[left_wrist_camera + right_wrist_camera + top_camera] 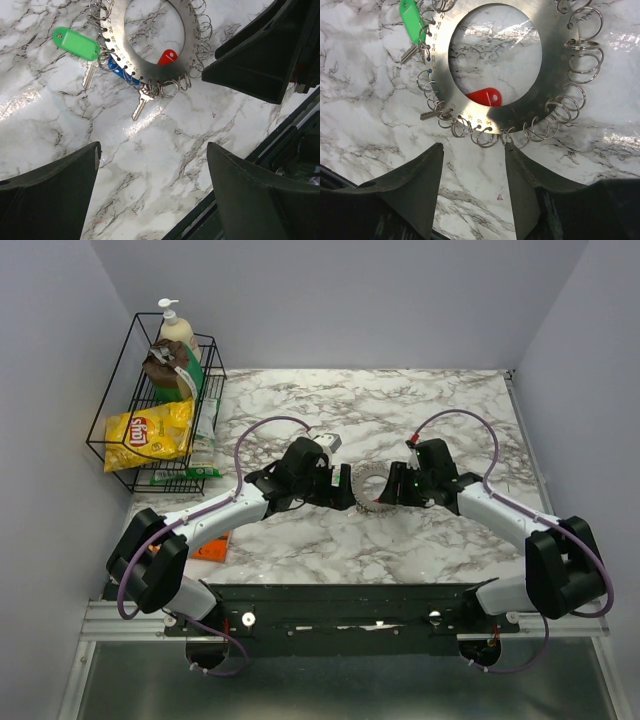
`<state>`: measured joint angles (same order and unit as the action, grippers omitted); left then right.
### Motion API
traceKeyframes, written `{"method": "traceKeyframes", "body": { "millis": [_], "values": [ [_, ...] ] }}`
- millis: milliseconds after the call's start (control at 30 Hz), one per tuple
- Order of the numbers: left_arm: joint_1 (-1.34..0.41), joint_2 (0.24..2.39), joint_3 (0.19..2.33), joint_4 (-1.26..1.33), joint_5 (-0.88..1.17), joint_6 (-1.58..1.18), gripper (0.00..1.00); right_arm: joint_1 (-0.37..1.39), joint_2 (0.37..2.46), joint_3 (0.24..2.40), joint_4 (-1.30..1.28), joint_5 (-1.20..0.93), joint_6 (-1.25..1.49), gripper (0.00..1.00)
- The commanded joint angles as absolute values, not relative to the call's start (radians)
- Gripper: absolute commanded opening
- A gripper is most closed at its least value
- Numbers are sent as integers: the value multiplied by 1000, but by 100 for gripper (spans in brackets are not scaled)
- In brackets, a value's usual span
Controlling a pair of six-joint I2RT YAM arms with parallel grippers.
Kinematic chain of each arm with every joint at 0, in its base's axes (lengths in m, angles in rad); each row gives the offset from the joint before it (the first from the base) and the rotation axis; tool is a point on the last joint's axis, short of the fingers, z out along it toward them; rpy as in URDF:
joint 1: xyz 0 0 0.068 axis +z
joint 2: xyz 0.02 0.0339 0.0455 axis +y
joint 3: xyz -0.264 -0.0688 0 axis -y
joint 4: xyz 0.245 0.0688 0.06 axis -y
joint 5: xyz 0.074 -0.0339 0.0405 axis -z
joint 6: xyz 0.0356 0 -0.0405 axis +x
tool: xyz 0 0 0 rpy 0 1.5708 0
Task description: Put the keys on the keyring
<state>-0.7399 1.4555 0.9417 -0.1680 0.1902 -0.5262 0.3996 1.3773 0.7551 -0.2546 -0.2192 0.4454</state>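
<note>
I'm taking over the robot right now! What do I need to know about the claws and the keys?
Left claw: open, empty, just short of the keyring.
Right claw: open, empty, at the keyring's opposite side.
Keyring: flat on the marble table, between the two claws.
Keys: the green-tagged key and the blue-tagged key sit at the rim, seemingly hooked on. The red tag lies under the keyring and shows through its hole; whether it is hooked cannot be told.
Left: check the red one and hook it on if it is loose.
</note>
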Motion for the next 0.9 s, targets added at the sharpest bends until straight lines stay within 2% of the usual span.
{"method": "traceKeyframes", "body": {
  "millis": [0,867],
  "values": [
    [-744,1456,946,-196,149,-488,95,400,1410,801,-248,-236,448,61],
    [-744,1459,957,-212,132,-482,95,402,1419,796,-230,-236,449,62]
  ]
}}
